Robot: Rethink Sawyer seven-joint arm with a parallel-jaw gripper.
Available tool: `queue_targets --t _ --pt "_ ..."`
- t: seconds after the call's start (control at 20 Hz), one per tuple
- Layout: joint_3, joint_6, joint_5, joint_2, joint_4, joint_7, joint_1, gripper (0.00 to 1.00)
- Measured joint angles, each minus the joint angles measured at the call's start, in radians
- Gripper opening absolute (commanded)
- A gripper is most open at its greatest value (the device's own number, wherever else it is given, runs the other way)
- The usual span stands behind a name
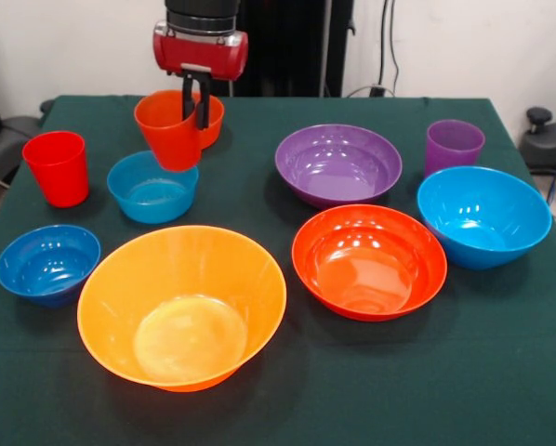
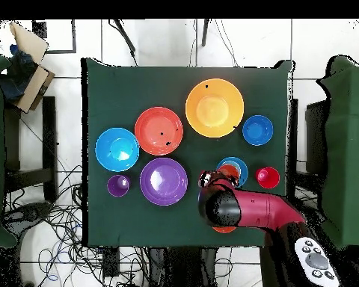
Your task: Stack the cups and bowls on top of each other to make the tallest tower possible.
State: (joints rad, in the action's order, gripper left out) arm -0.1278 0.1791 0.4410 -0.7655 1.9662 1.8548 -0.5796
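End effector (image 1: 197, 110) up at the back of the tabletop (image 1: 352, 390), clamped on the rim of the orange-red cup (image 1: 169, 130), one finger inside the wall and one outside, and the cup hangs tilted, clear of the cloth. It sits in the air between the small orange bowl (image 1: 209, 121) just behind it and the small light blue bowl (image 1: 152, 189) just in front and below. Overhead, the arm (image 2: 246, 208) covers most of that corner, so only a sliver of the orange bowl shows at its edge.

As for the tower, nothing is stacked yet, folks. The big yellow-orange bowl (image 1: 181, 307), the natural base, sits empty at the front. The red-orange bowl (image 1: 369, 261) beside it, empty. The purple bowl (image 1: 338, 164), the large light blue bowl (image 1: 483, 216), the dark blue bowl (image 1: 47, 264), all empty and each standing apart on its own patch of green. The red cup (image 1: 57, 167) stands upright at one side, the purple cup (image 1: 454, 146) at the other, beside the purple bowl.

So my read is that this is the very first piece in play, with one cup lifted, nine pieces untouched, and the whole build still ahead
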Motion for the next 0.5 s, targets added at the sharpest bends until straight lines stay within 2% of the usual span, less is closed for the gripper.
queue_targets --t 0.5 --pt "0.016 -0.032 0.077 0.049 -0.001 0.0 -0.003 0.0"
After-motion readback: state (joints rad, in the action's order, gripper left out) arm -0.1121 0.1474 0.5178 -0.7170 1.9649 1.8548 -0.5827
